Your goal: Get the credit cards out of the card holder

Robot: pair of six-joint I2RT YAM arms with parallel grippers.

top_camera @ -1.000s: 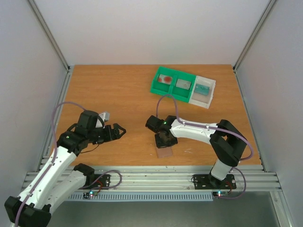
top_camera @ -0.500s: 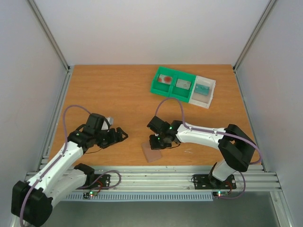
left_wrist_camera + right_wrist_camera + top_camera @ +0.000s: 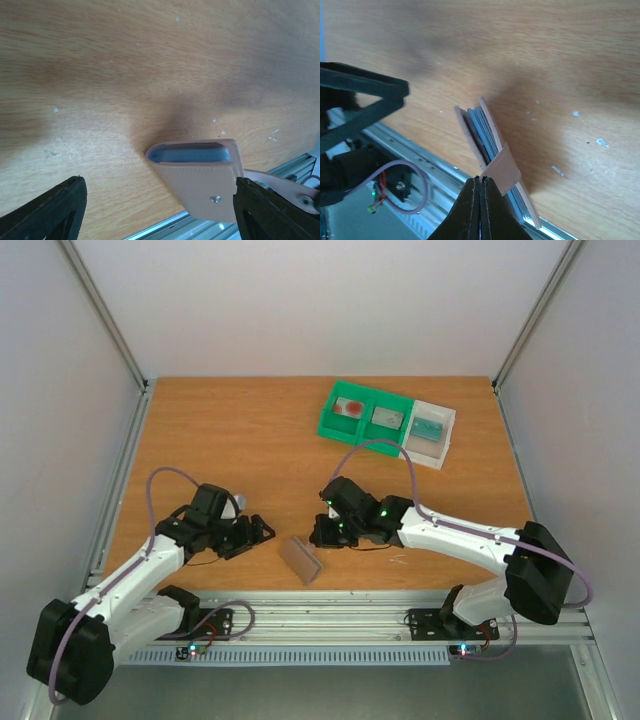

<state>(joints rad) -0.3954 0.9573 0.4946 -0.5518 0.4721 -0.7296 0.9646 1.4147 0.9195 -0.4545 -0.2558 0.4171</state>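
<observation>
The card holder [image 3: 300,560] hangs folded above the table near the front edge, pinkish-beige outside with blue layers inside. My right gripper [image 3: 321,535] is shut on the holder's strap tab [image 3: 504,166], its tips [image 3: 481,179] pinching the tab's end beside the holder [image 3: 470,131]. My left gripper [image 3: 263,530] is open, its fingers just left of the holder [image 3: 200,187] without touching it, as the left wrist view [image 3: 157,186] shows. A whitish card with a red blotch [image 3: 350,407] and a greyish card [image 3: 387,418] lie in the tray. I cannot tell whether cards sit inside the holder.
The green and white compartment tray [image 3: 326,427] stands at the back right, a teal card [image 3: 428,427] in its white end. The aluminium rail [image 3: 330,605] runs just in front of the holder. Grey walls enclose the table.
My right gripper has lifted the holder by its strap and carried it leftward along the front edge. My left arm has lowered, its open fingers now just left of the holder.
</observation>
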